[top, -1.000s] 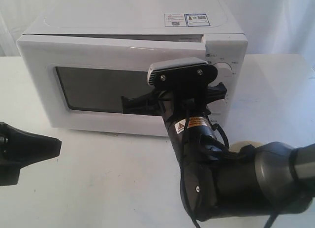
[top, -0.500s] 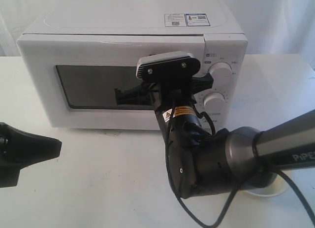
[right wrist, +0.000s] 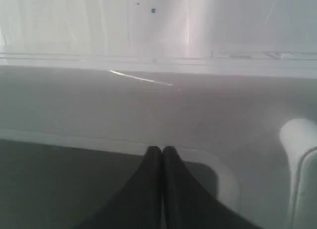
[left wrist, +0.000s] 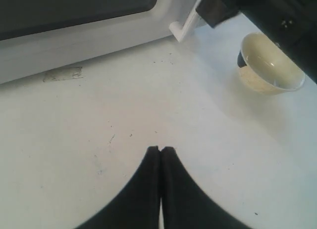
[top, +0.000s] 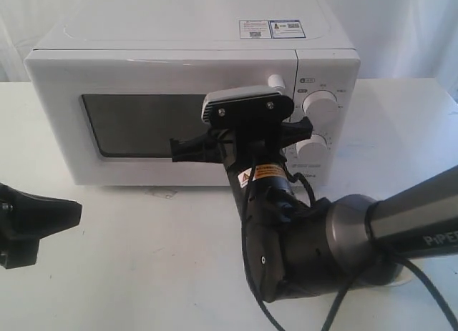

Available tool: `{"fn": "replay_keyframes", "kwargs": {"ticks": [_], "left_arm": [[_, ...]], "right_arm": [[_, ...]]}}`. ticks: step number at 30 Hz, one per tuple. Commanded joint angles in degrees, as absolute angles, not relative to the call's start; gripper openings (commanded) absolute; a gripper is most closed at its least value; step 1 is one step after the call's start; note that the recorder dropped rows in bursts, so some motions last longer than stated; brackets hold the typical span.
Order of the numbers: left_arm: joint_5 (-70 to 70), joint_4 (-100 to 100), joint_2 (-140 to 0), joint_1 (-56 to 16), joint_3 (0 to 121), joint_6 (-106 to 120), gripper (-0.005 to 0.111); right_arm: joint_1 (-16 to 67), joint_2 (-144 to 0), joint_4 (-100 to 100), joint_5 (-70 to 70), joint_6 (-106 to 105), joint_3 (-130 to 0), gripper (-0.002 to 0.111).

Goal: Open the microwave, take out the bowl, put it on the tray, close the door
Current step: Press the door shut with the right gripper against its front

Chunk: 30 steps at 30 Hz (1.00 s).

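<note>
The door (top: pixel 164 70) of the microwave (top: pixel 179 38) is seen lying flat against its front, so the closing push is judged to be nearly done. The right gripper (right wrist: pixel 162 152) is held with its jaws pinched together on nothing, tips right at the edge of the dark window (top: pixel 136 124), near the bar handle (right wrist: pixel 297 135). The left gripper (left wrist: pixel 161 152) is also clenched empty, low over the table (top: pixel 143 259) in front of the microwave. The cream bowl (left wrist: pixel 270 66) is found outside the microwave, near its handle side (a tray under it cannot be made out). The push should be given straight in and gently, so the microwave is not slid back.
</note>
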<state>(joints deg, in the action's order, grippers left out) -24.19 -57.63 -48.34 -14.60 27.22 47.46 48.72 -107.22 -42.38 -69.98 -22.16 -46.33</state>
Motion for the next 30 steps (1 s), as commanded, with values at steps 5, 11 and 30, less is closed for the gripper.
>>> {"fn": "replay_keyframes", "kwargs": {"ticks": [5,11,30], "left_arm": [[-25.3,-60.0,-48.0,-14.7,26.9,46.6,0.0],[-25.0,-60.0,-48.0,-14.7,26.9,46.6,0.0],[-24.8,-60.0,-48.0,-14.7,26.9,46.6,0.0]], "right_arm": [[52.5,-105.1,-43.3,-70.0,-23.6,-43.9,0.0],[52.5,-105.1,-45.1,-70.0,-25.3,-43.9,0.0],[52.5,-105.1,-45.1,-70.0,-25.3,-43.9,0.0]]}}
